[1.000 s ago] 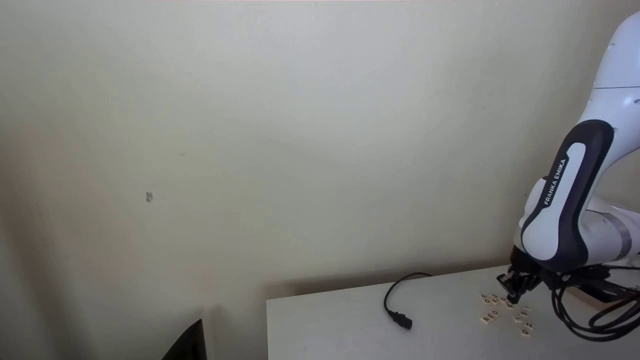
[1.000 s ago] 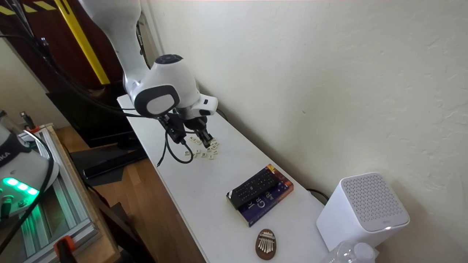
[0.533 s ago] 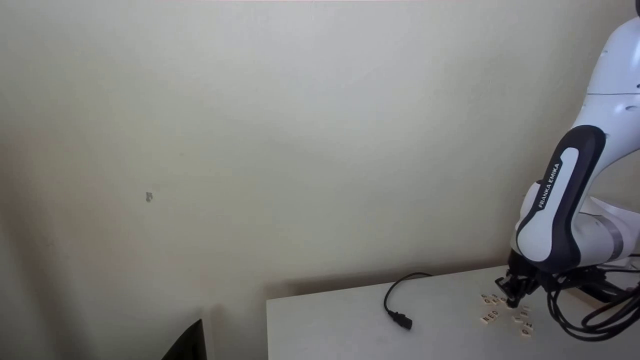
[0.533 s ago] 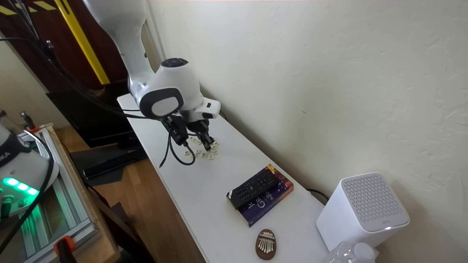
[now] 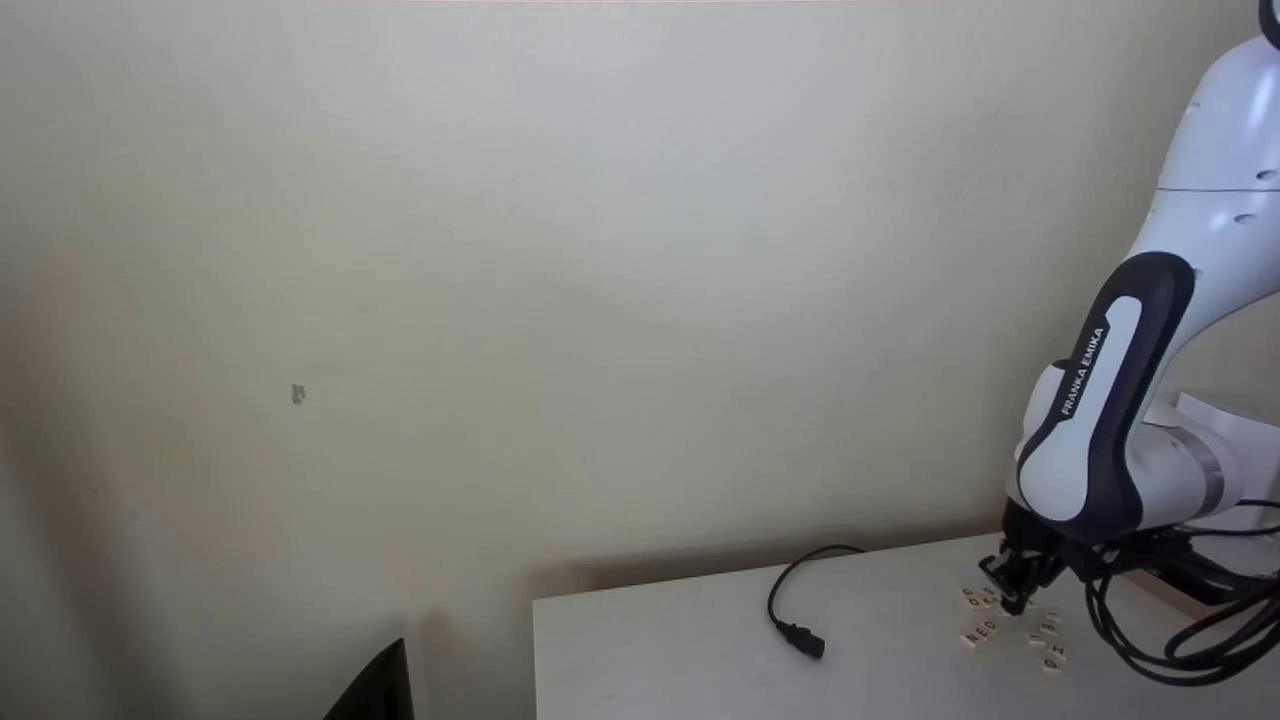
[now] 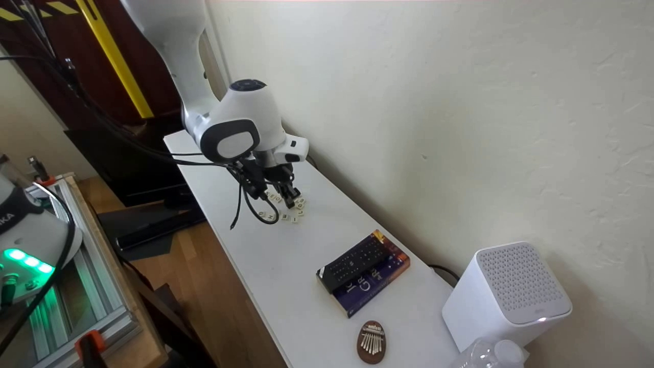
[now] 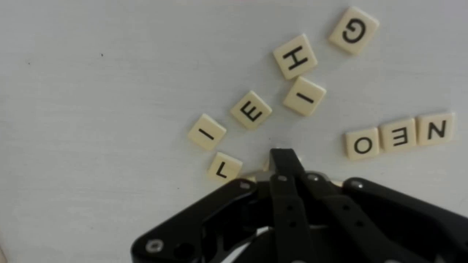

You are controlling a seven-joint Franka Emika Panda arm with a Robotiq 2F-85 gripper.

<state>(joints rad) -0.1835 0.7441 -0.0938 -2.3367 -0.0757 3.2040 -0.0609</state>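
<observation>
Letter tiles (image 7: 251,110): flat on the white table (image 6: 311,322), under and around the tool (image 7: 294,164); cream with black letters, 9 readable in the wrist view
3-tile row (image 7: 398,136): O, E and N, close side by side, right of the tool in the wrist view
Loose tiles: L tile (image 7: 225,168) just beside the tool; an I and an E a little beyond; a 2nd I close by the H tile (image 7: 295,56); G tile (image 7: 354,31) nearest the top edge
Half-hidden tiles: pale slivers behind the fingers (image 7: 285,164), letters out of sight
Tool: fingers pressed together, pointing down among the tiles; whether they touch 1 cannot be made out
Arm (image 6: 250,112): white and dark, bent over the tiles in both exterior views
Plug (image 5: 803,640): black, on its cord, well apart from the tiles
Book (image 6: 370,291): purple, a black keypad (image 6: 355,263) lying on it
Thumb piano (image 6: 371,347): brown, oval, near the book
White box (image 6: 470,306): perforated top, 1 small light lit
Bottle (image 6: 485,353): clear, white cap, in front of the box, cut off by the bottom edge
White machine body (image 6: 46,235): at the left edge, 3 green lights lit
</observation>
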